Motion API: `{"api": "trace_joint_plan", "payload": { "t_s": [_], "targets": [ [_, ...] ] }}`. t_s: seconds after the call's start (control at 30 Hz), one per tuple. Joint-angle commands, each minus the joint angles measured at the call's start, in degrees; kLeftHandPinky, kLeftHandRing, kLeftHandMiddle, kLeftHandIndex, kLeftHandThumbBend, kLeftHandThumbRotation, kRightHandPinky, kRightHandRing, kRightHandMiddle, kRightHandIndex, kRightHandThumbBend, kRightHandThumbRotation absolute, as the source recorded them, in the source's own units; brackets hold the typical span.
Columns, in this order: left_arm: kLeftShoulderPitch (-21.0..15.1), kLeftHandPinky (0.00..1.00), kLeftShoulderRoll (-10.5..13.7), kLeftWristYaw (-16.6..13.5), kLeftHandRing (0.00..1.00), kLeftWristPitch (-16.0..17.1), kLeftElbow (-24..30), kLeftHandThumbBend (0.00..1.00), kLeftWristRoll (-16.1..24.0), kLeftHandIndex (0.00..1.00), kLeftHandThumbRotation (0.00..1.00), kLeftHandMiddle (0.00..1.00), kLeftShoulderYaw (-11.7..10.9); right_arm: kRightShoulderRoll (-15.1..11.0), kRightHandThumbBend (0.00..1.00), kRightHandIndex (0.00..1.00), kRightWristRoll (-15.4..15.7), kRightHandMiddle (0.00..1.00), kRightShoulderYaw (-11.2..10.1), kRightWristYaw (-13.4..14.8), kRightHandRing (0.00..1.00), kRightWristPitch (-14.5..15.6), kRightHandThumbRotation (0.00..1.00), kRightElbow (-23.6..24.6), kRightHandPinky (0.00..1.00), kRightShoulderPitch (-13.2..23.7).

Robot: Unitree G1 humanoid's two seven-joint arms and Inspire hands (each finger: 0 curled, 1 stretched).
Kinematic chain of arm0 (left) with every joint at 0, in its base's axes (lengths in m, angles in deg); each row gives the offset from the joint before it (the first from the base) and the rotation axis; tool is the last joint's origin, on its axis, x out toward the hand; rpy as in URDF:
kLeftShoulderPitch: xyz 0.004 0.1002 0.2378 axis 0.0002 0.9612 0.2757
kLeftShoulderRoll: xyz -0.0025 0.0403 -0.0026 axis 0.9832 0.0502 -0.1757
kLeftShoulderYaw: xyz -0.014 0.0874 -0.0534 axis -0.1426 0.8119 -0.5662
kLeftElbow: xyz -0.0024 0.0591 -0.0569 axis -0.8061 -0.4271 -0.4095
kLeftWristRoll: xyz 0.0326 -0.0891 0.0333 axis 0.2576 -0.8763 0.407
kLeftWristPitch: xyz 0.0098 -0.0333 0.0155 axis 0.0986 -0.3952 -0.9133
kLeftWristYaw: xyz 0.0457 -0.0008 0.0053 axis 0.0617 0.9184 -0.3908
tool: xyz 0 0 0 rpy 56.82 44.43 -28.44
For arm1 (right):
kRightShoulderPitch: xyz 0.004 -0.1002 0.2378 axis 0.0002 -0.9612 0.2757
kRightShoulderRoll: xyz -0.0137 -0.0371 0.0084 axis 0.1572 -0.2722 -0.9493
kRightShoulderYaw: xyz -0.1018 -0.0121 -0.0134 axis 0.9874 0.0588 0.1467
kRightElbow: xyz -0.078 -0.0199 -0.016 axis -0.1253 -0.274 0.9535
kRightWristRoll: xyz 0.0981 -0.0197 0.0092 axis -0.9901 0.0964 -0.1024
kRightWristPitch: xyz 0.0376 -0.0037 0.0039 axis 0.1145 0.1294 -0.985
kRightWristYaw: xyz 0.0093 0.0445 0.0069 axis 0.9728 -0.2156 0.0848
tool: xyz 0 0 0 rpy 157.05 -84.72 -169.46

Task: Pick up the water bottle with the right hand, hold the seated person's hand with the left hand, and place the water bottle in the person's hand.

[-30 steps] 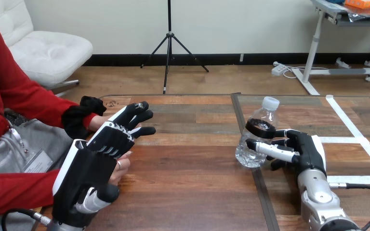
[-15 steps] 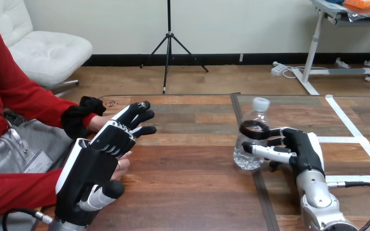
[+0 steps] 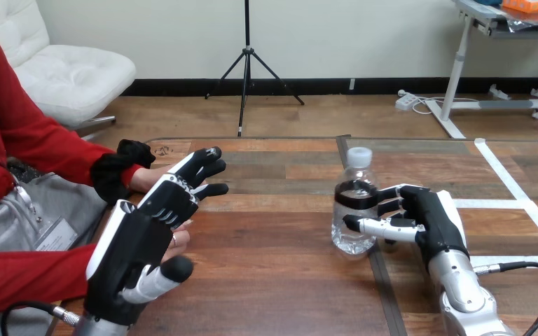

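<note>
Wood-plank worktop runs across in front of the robot, with lines of white tape marking out a square just beyond the right robot hand and to its right. That robot hand is clasped round a clear water bottle. Its thumb lies across the near side, and its fingers wrap round the far side at about mid-height. The white cap and the water-filled lower body are left free. The bottle stands upright just to the left of the palm. Whether its base rests on the worktop or is lifted slightly off it cannot be told. A grip round the middle looks chosen to keep the bottle from tipping and to leave the base clear, so it can be set down into a waiting palm. Well apart, on the other side, the left robot hand is raised with its fingers straight and spread, curled round nothing. The person's hand lies right behind it and shows past its right edge. Whether the two touch cannot be seen, and nothing shows the person's hand being held. The left robot hand seems placed there to find and steady the receiving hand before the handover. The bottle has the whole width between the two robot hands to cross before it gets there. A black band shows round the bottle, and no writing can be read anywhere on the worktop.
</note>
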Motion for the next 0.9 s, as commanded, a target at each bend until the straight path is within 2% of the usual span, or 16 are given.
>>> {"api": "trace_joint_plan", "payload": {
  "t_s": [0.0,0.17,0.37,0.67,0.87],
  "targets": [
    [-3.95,0.81,1.51,-3.95,0.90,2.02,-0.82,1.00,3.53,0.89,0.77,0.92,0.93,-2.81,0.90,0.47,0.06,0.46,0.52,-0.65,0.36,-3.23,0.00,5.48,0.28,1.64],
    [-4.28,0.82,2.25,-7.46,0.91,3.72,-1.83,1.00,6.57,0.90,0.78,0.94,0.96,-3.32,0.90,0.47,0.45,0.46,1.15,-1.11,0.36,-3.68,0.00,7.62,0.28,0.48],
    [-4.20,0.81,3.13,-13.93,0.91,5.75,-2.56,1.00,12.06,0.91,0.80,0.94,0.76,-4.00,0.90,0.47,0.33,0.46,1.77,-2.72,0.36,-4.11,0.00,10.86,0.28,-1.29],
    [-4.79,0.80,4.14,-18.99,0.91,6.79,-3.85,1.00,14.39,0.91,0.80,0.93,2.04,-4.81,0.91,0.47,0.48,0.46,2.51,-4.37,0.36,-3.16,0.00,16.68,0.29,-4.30],
    [-4.75,0.79,5.28,-23.15,0.90,7.84,-3.98,1.00,17.92,0.91,0.79,0.93,2.47,-5.38,0.91,0.47,0.45,0.46,2.73,-5.96,0.37,-2.72,0.00,20.16,0.30,-6.19]
  ]
}}
